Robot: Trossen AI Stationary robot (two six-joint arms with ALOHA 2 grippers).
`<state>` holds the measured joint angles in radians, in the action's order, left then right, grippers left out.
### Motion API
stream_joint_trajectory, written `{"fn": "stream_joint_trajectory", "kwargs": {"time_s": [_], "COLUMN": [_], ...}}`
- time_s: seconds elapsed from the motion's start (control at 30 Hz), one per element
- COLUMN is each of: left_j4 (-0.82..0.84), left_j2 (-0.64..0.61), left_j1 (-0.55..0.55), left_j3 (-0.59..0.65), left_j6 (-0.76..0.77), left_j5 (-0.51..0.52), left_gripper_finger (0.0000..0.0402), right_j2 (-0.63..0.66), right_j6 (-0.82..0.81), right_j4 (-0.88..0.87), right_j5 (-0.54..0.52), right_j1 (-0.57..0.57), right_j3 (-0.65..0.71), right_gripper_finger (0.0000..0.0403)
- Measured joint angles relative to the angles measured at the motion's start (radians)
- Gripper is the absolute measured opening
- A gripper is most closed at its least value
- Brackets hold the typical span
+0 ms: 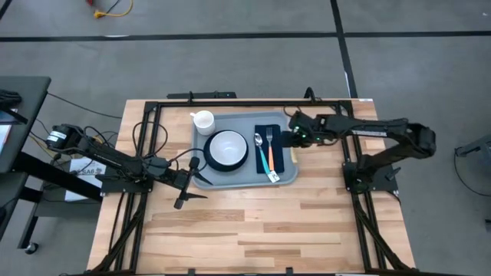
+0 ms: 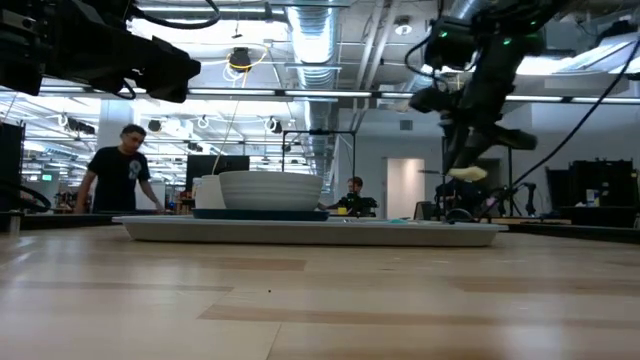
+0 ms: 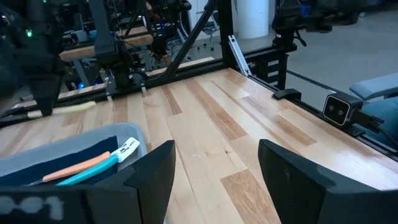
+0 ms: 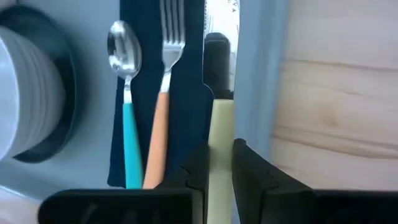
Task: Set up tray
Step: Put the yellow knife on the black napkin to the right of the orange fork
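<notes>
Apparently grey-blue, low-rimmed tray; right claw clenched around cream-handled knife, left claw released.

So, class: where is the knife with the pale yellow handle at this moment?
The knife is held in the right gripper, above the tray's right edge in the high view, just right of the fork and spoon on the napkin.

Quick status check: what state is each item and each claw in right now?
tray: flat on table, loaded.
plate: on tray, bowl in it.
cup: upright on tray.
napkin: on tray, under spoon and fork.
knife: held above napkin's edge.
right claw: shut on knife.
left claw: open, empty.
</notes>
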<state>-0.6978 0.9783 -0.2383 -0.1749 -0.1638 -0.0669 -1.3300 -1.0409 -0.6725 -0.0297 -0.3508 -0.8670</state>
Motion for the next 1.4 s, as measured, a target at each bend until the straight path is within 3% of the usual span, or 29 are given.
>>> {"fn": "stream_joint_trajectory", "kwargs": {"time_s": [0.53,1.4], "left_j4": [0.007,0.006], "left_j2": [0.0,0.0], "left_j1": [0.0,0.0], "left_j3": [0.0,0.0], "left_j6": [0.0,-0.007], "left_j5": [-0.002,-0.002], "left_gripper_finger": [0.0219,0.0219], "right_j2": [-0.396,-0.429], "right_j6": [0.138,0.059], "right_j4": [0.016,-0.082], "right_j5": [0.087,0.081], "right_j1": [-0.046,0.023], "right_j3": [-0.217,-0.249], "right_gripper_finger": [0.0033,0.0042]}}
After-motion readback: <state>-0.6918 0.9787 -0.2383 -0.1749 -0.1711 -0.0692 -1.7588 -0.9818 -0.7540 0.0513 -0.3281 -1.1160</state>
